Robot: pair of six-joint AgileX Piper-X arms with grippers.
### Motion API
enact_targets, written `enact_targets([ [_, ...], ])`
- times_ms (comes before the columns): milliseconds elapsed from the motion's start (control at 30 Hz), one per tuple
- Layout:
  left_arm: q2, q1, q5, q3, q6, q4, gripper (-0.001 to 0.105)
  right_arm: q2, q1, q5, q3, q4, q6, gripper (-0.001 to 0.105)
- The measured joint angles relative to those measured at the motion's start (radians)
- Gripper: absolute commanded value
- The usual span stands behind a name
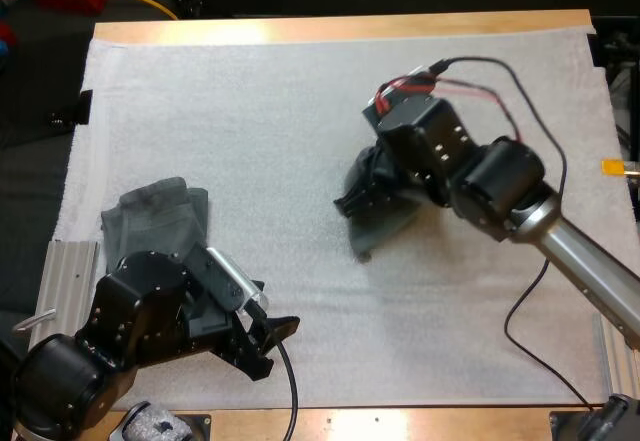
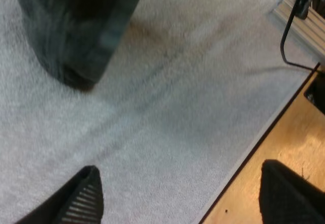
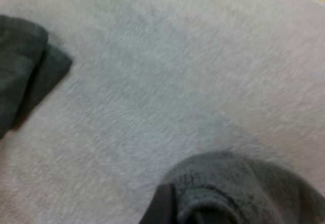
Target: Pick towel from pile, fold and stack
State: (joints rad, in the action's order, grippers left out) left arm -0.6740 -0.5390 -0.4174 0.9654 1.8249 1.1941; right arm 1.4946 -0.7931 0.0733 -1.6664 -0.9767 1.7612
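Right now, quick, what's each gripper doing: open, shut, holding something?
Left gripper: open, holding nothing.
Right gripper: shut on a towel.

The left gripper [image 2: 180,169] has its two black ribbed fingers [image 2: 87,196] standing wide apart with nothing between them. One finger is over the white fleecy mat [image 2: 177,107]; the other is past the mat's edge, over the wooden table [image 2: 297,132]. A dark grey-green cloth towel [image 2: 76,26] shows over the mat, well apart from the fingers. Beyond the mat's corner are a ribbed metal rail [image 2: 294,13] and a thin black cable [image 2: 284,41].
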Motion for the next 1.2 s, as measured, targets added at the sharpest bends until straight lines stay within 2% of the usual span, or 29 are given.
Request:
enact_targets([
  [367,0.0,0.0,0.0,0.001,0.0,0.018,0.062,0.018,-0.078,-0.026,0.181,0.081,-0.058,0.001],
  [700,0.0,0.0,0.0,0.001,0.0,0.018,0.062,0.034,-0.081,-0.046,0.346,0.107,-0.08,0.001],
  [767,0.0,0.0,0.0,0.001,0.0,0.018,0.062,0.034,-0.081,-0.046,0.39,0.107,-0.097,0.004],
  [833,0.0,0.0,0.0,0.001,0.0,0.018,0.062,0.037,-0.081,-0.049,0.427,0.103,-0.114,0.012],
  [933,0.0,0.0,-0.007,0.001,0.0,0.018,0.062,0.037,-0.081,-0.049,0.46,0.07,-0.125,0.036],
  [1000,0.0,0.0,-0.019,0.001,0.0,0.018,0.062,0.037,-0.081,-0.036,0.466,0.034,-0.125,0.068],
  [1033,0.0,0.0,-0.023,0.001,0.0,0.018,0.062,0.037,-0.081,-0.025,0.466,0.019,-0.125,0.073],
  [1067,0.0,0.0,-0.025,0.001,0.0,0.018,0.062,0.035,-0.081,-0.017,0.466,0.002,-0.125,0.087],
  [1100,0.0,0.0,-0.025,0.001,0.0,0.018,0.062,0.032,-0.081,-0.014,0.466,-0.017,-0.125,0.095],
  [1200,0.0,0.0,-0.031,0.001,0.0,0.018,0.062,0.008,-0.081,-0.009,0.466,-0.067,-0.125,0.096],
])
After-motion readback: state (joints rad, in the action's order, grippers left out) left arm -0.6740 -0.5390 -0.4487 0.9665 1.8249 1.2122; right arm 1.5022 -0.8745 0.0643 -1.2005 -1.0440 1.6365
